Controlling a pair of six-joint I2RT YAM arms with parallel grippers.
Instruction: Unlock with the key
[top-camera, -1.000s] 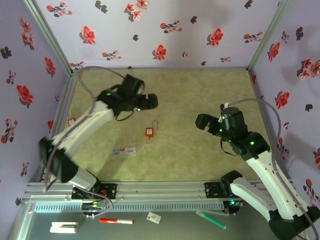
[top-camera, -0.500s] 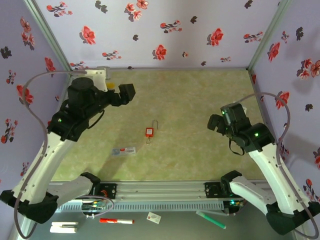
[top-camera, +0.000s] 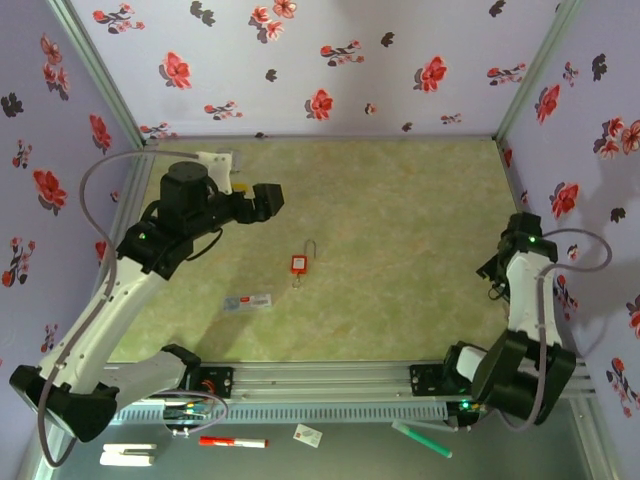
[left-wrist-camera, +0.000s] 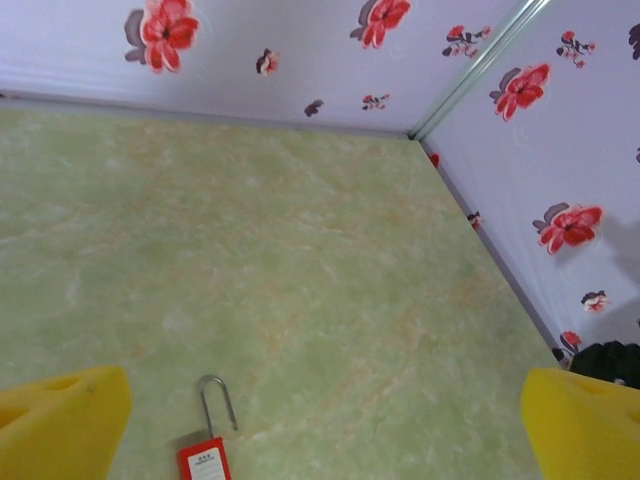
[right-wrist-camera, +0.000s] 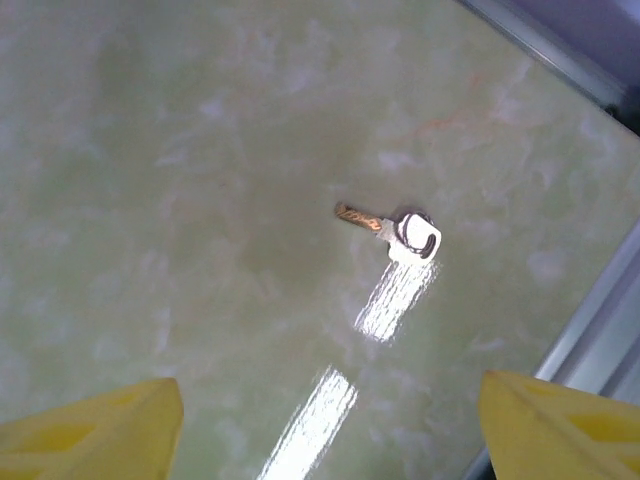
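The right arm (top-camera: 525, 290) has swung away from the middle of the table (top-camera: 400, 190). Now it is far over on the right side, close to the right wall (top-camera: 575, 150). The left arm (top-camera: 150, 250) has pulled back to the left and then come a little way in again. It hangs over the far left part of the table.

I think this means the robot is going for the key (right-wrist-camera: 390, 226) first. It needs the key before it can open the padlock (top-camera: 298, 263).

The key lies flat on the table at the right side, next to the metal rail (right-wrist-camera: 590, 300) at the bottom of the wall. It has a shiny round head and a thin dark blade. The right gripper (right-wrist-camera: 320, 400) hangs above it and looks down at it. Its yellow fingers (right-wrist-camera: 90, 425) are wide apart. They hold nothing and do not touch the key yet.

The red padlock lies in the middle of the table, well apart from the key. Its thin metal loop points to the far side.

The left gripper (left-wrist-camera: 320, 400) is up over the table near the padlock. Its fingers are spread as wide as they go. It holds nothing and touches nothing.
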